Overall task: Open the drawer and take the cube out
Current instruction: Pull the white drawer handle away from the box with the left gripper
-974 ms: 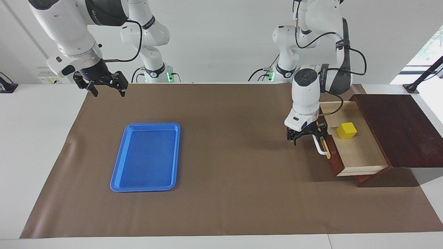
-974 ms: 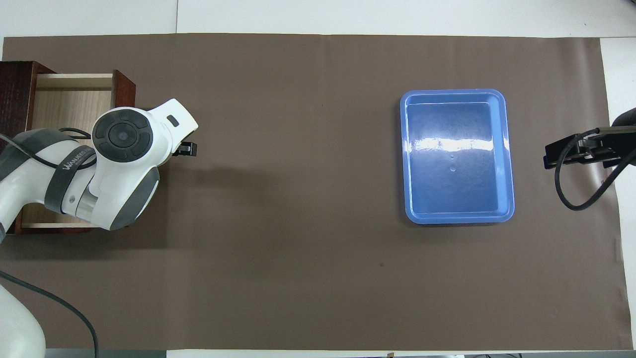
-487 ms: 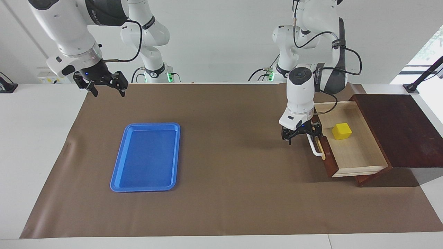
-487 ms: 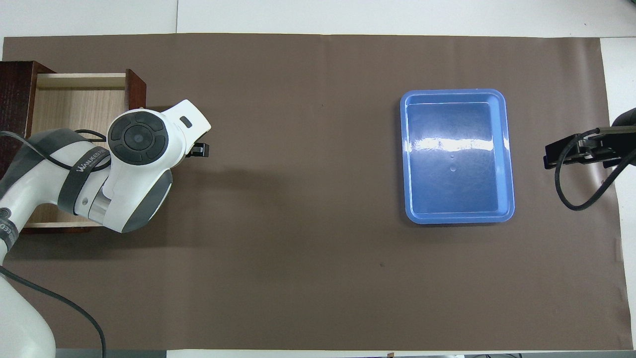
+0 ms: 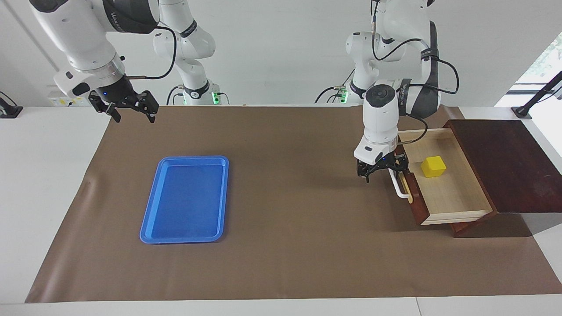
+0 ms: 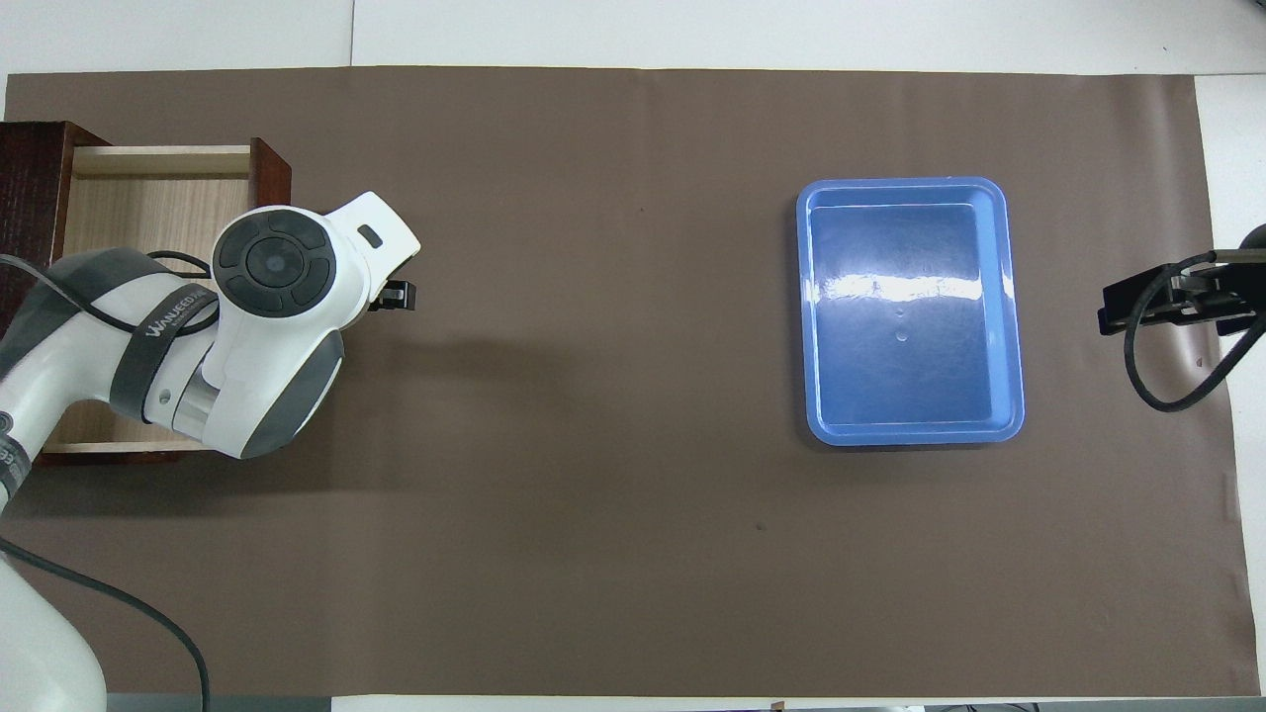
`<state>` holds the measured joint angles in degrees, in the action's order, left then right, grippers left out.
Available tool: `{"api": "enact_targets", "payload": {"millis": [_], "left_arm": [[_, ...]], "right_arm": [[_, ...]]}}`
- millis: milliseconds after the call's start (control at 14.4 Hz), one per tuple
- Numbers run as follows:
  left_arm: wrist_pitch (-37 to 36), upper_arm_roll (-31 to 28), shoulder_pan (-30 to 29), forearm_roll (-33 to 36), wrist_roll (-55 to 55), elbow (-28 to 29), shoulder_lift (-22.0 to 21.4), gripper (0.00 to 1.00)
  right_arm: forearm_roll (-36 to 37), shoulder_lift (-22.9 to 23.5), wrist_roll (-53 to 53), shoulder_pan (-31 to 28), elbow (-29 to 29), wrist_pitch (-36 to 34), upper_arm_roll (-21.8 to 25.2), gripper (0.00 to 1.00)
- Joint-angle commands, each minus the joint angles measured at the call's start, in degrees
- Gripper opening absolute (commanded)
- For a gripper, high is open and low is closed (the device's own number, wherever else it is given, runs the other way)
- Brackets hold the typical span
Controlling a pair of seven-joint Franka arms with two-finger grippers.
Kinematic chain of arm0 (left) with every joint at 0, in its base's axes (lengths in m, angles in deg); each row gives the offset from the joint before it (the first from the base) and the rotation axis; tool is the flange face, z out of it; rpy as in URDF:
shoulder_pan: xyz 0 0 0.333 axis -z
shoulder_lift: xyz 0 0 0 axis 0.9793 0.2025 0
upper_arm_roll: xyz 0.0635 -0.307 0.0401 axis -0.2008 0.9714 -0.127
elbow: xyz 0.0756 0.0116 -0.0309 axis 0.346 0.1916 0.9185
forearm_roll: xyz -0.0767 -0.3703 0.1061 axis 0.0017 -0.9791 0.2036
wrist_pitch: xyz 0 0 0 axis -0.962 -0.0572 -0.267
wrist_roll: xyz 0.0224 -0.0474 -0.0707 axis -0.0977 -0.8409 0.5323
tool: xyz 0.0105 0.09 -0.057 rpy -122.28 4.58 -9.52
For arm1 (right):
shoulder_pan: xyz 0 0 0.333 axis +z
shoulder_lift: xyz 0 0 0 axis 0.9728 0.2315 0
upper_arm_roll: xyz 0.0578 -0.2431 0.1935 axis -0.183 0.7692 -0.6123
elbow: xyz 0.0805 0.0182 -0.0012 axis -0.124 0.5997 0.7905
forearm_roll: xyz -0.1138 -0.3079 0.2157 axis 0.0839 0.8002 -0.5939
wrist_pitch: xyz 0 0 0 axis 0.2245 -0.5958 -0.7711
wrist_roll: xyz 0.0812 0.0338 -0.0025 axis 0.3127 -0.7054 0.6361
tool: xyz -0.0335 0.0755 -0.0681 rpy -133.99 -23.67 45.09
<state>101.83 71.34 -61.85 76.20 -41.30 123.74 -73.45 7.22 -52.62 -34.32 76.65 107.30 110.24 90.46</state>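
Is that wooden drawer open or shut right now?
Open. The drawer is pulled out from its dark cabinet, baring its light wood floor, where the yellow cube sits.

The wooden drawer (image 5: 448,191) stands pulled out of its dark cabinet (image 5: 505,162) at the left arm's end of the table, and the yellow cube (image 5: 433,166) rests on its pale floor. The left gripper (image 5: 381,171) hangs at the drawer's front, its open fingers astride the upper end of the white bar handle (image 5: 397,186). The right gripper (image 5: 129,109), also open, waits in the air over the brown mat's edge (image 5: 281,272), with the blue tray (image 5: 186,199) lying empty on the mat.
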Motion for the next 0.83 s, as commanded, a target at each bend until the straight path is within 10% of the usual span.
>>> {"api": "enact_targets", "payload": {"millis": [0,765], "left_arm": [[-6.8,-0.5,1.3,-2.9,0.7,-6.4,0.7,1.0],[-16.4,-1.4,-12.8,-15.2,7.7,-17.7,-1.7,1.0]], "right_arm": [[-0.1,-0.9,1.2,-1.0,0.6,-1.0,-0.5,1.0],[-0.1,-1.4,1.4,-0.9,0.4,-1.1,-0.6,1.0]]}}
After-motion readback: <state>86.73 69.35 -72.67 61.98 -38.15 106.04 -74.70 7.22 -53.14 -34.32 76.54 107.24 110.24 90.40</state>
